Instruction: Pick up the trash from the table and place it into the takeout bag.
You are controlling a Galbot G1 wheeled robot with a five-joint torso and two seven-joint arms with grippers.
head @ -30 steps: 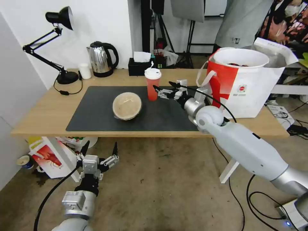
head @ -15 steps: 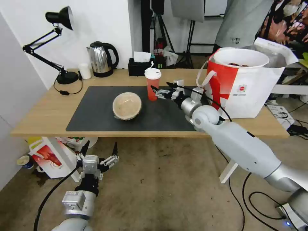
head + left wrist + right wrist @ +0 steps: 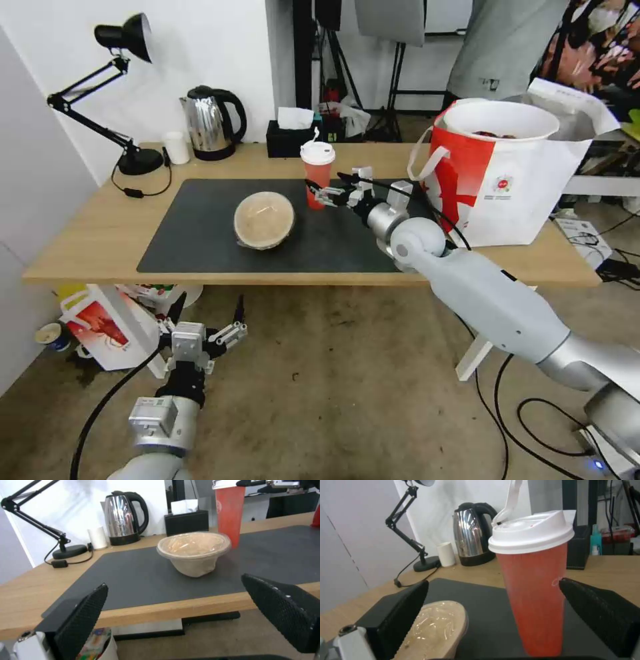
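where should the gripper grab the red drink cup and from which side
Grip the red drink cup around its mid body, below the wider white lid. Come level from the bag side, as the open right gripper does: it stands upright, and the tan bowl sits on its other side.

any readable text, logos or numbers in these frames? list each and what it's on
None can be read.
Takeout bag: small round red logo with a line of print under it, too small to read.
Red drink cup: a faint white mark on its side, not legible.
Smaller bag on the floor: picture only, no legible words.
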